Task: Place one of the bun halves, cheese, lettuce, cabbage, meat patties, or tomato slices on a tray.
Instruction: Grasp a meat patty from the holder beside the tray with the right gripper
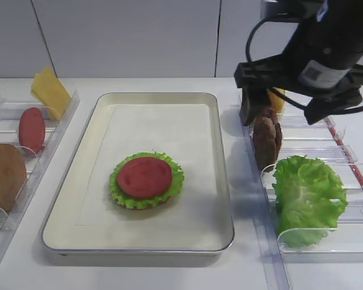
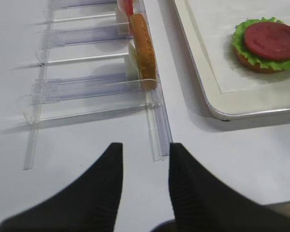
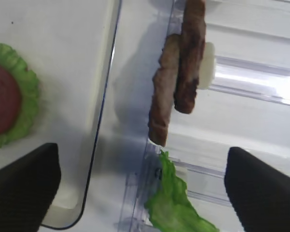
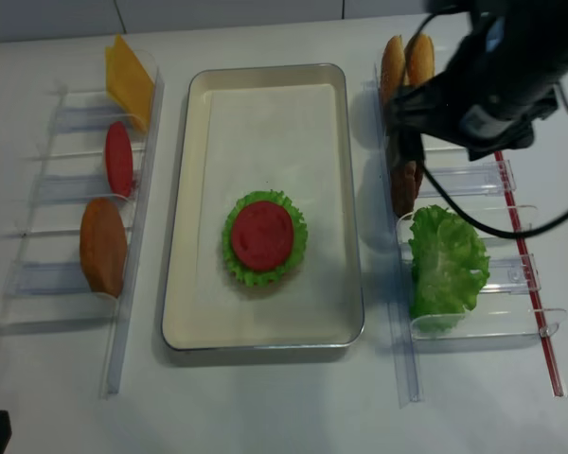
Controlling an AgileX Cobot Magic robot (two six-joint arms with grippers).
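Over right-edge clear plastic rack: right gripper (image 3: 140, 186) spread wide above two dark rough meat patties (image 1: 267, 139) standing on edge, likely next pick. Cream metal tray (image 1: 215, 151) mid-desk holds bun-lettuce-tomato stack.

You see only the bottom edge of the bun half (image 2: 255, 65) under the lettuce on the tray (image 1: 227, 199). The right arm covers the tops of the meat patties (image 1: 267, 138). In the right wrist view, the tomato slice (image 3: 2, 96) is cut off at the frame's left edge.
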